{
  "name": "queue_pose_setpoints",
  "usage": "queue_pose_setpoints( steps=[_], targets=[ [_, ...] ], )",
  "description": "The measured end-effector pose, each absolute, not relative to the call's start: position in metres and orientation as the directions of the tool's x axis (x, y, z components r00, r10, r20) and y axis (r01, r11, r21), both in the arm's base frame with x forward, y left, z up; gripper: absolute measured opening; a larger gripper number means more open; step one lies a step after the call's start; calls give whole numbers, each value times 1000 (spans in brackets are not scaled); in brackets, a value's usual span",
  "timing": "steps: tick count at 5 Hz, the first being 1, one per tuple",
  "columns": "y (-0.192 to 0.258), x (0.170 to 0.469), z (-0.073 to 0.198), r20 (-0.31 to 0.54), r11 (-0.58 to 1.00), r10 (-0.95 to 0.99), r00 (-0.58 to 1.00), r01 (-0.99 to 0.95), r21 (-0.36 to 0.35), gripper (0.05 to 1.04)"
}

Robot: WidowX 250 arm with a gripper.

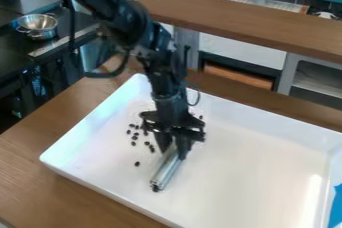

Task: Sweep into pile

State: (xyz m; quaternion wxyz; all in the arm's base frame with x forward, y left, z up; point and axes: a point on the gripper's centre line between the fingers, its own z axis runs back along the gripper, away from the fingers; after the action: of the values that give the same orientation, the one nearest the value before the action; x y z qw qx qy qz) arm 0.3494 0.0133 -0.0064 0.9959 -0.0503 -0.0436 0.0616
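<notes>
Silvery rounded bar point(166, 172), clamped in black two-finger tool point(173, 151). Likely stiff, slick; hold near upper end. Small dark pellets point(134, 138) probably light, rolly

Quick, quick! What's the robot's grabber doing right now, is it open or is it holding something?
Gripper: closed on a silvery tube-shaped tool, down in the white tray.

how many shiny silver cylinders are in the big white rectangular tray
1: the cylinder slants down from between the black gripper's fingertips, toward the near rim of the tray. its upper end is hidden, and anything behind the gripper could be too
</notes>
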Motion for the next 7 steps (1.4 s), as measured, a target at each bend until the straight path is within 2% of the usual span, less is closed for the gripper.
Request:
queue_pose_setpoints(
  steps=[1, 2, 3, 4, 5, 6, 7],
  targets=[
    [36, 343, -7, 88, 988, 125, 988, -116, -106, 370],
    [72, 322, -5, 75, 989, 101, 992, -92, -120, 370],
    [96, 308, 2, 62, 984, 93, 994, -82, -160, 370],
    [112, 302, 17, 90, 978, 104, 990, -86, -190, 370],
    [96, 306, 33, 121, 970, 107, 987, -77, -229, 370],
    [47, 318, 41, 101, 958, 111, 989, -80, -276, 370],
    [-3, 339, 50, 124, 961, 122, 985, -86, -263, 370]
  ],
)
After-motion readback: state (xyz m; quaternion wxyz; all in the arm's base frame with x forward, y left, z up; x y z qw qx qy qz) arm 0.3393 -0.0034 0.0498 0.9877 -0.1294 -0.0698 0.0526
